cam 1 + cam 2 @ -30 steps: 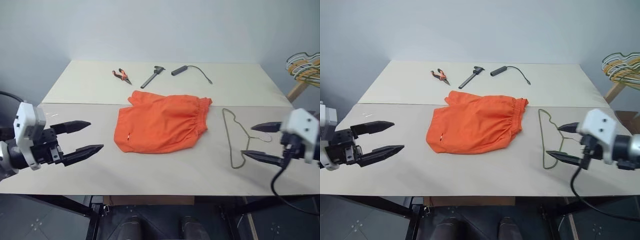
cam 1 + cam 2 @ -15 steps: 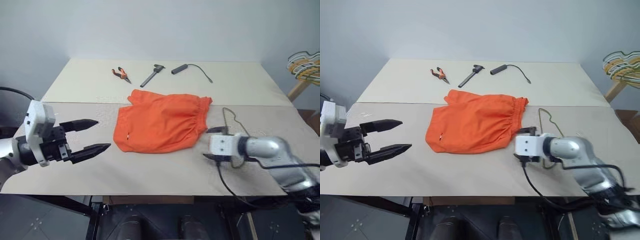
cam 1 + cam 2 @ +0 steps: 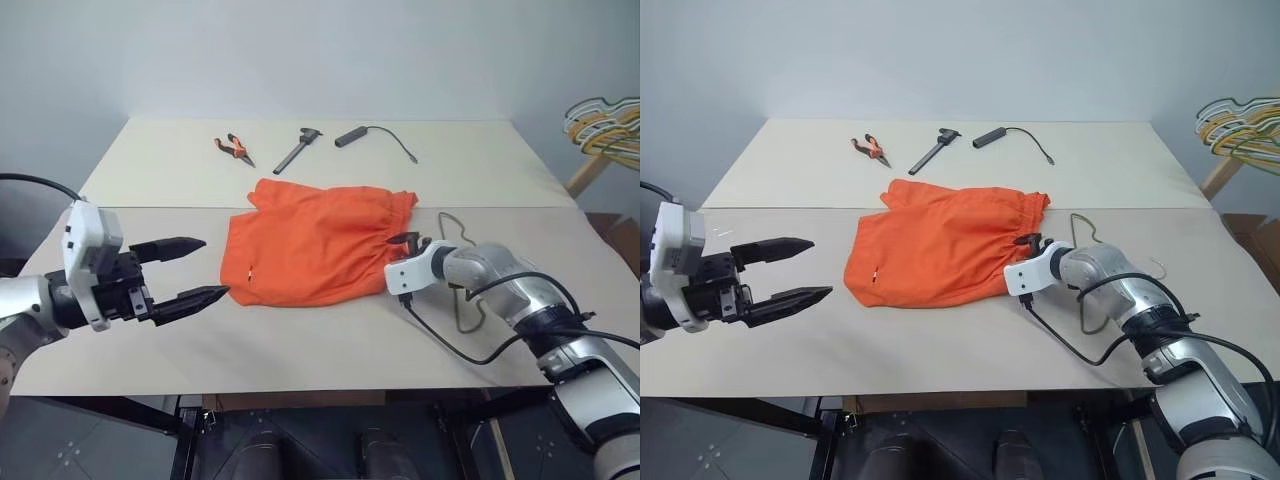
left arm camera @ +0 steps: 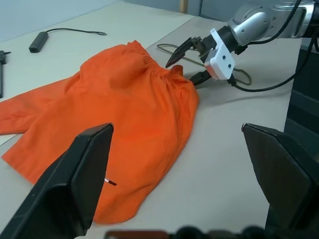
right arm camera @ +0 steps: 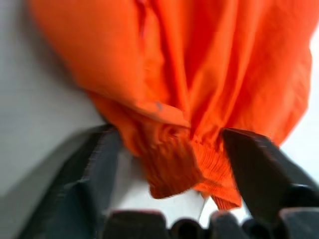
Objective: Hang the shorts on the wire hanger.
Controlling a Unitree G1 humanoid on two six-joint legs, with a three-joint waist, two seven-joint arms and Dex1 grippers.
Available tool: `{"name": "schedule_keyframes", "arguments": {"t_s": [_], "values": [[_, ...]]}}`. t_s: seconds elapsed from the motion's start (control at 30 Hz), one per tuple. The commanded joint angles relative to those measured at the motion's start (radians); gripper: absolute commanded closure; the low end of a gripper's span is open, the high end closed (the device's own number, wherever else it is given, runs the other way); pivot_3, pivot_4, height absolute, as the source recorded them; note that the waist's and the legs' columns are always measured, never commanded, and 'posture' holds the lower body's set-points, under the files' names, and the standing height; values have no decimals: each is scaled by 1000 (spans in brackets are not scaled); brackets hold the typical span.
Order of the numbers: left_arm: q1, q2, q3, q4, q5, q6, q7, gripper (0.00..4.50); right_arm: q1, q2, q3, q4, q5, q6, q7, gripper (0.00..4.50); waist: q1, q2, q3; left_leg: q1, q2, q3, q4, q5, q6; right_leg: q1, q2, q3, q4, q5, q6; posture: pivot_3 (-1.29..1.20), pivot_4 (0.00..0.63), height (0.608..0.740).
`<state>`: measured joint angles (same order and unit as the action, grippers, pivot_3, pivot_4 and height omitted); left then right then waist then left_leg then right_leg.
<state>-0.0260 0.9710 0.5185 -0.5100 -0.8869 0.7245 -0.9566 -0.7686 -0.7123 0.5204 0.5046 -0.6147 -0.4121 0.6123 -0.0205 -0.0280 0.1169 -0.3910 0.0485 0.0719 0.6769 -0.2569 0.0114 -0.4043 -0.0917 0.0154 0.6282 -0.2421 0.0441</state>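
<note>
The shorts [image 3: 318,245] are lying crumpled in the middle of the pale desk [image 3: 300,340], with the gathered waistband facing the robot's right and the legs pointing toward the far left. Just beside the waistband, the wire hanger [image 3: 462,272] is lying flat on the desk, partly covered by the right arm. The right tool [image 4: 188,62] is sitting at the waistband's near corner with its black fingers spread apart, and the right wrist view is showing bunched orange cloth lying between them; the fingers are not pressing together on the cloth. The left tool [image 3: 200,270] is hovering over the near left part of the desk, spread wide and holding nothing, well apart from the shorts. The desk is showing a seam running across it under the far part of the shorts, dividing a near panel from a far one. On the far panel, orange-handled pliers [image 3: 231,149], a dark hand tool [image 3: 294,152] and a black cabled device [image 3: 352,136] are lying in a row. Behind the desk a plain grey wall [image 3: 300,50] is rising, and at the far right a bunch of yellow and pale hangers [image 3: 603,122] is sitting on a wooden stand.
</note>
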Motion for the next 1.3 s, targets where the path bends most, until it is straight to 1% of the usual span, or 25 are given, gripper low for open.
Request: {"name": "schedule_keyframes", "arguments": {"t_s": [0.03,0.13,0.17,0.27,0.37,0.53,0.7,0.87,0.93,1.0,1.17,1.3], "values": [[4,-5,12,-28,1,-22,4,0,-18,8,17,42,-15,-59,23,1953,-1,0,0,0,0,0,0,0,0,0,0,0,0,0,0,45,126,740],[24,-7,13,-37,14,-29,4,0,-13,0,8,45,-8,-81,30,3031,-1,0,0,0,0,0,0,0,0,0,0,0,1,0,0,43,126,740],[33,-8,4,-41,30,-41,-2,0,-9,-2,5,41,-8,-86,29,3327,-1,0,0,0,0,0,0,0,0,0,0,0,1,0,0,41,126,740],[54,-6,-38,-47,87,-83,-15,0,8,-14,-8,19,-3,-100,24,4423,3,0,0,0,0,0,0,0,0,0,0,0,1,0,0,37,125,740],[61,7,-110,-29,185,-139,-19,0,39,-46,-33,-44,16,-132,15,4476,6,0,0,0,0,1,0,0,0,0,0,0,1,0,0,37,122,740],[69,40,-283,61,465,-351,-35,0,145,-117,-106,-225,108,-161,50,4476,9,1,0,-1,0,1,-1,0,0,-1,0,0,0,0,0,13,116,740],[-31,28,-479,230,729,-518,11,0,231,-160,-160,-344,158,-149,79,4476,9,1,0,0,0,2,0,0,0,-1,0,0,1,0,0,-20,107,740],[-154,-7,-636,429,913,-661,21,0,259,-165,-196,-387,180,-138,96,4476,3,1,0,-1,0,4,0,0,0,-1,0,1,1,0,0,-37,100,740],[-226,-58,-701,527,994,-691,60,378,264,-162,-207,-404,189,-128,102,4500,4,1,0,-1,0,4,0,0,0,-1,0,1,1,0,0,-45,96,740],[-279,-95,-747,609,1050,-733,75,865,266,-159,-214,-415,195,-122,107,4500,9,3,-2,0,0,4,1,0,0,0,-1,0,1,0,1,-53,94,740],[-385,-178,-782,756,1121,-770,129,2461,282,-166,-231,-433,202,-111,114,4500,8,7,-9,2,0,5,2,0,0,2,-1,1,2,1,2,-63,92,740],[-423,-195,-782,814,1142,-803,140,3736,292,-161,-236,-442,207,-103,119,4500,2,7,-10,2,0,5,2,0,0,2,-1,1,2,1,2,-63,90,740]]}}
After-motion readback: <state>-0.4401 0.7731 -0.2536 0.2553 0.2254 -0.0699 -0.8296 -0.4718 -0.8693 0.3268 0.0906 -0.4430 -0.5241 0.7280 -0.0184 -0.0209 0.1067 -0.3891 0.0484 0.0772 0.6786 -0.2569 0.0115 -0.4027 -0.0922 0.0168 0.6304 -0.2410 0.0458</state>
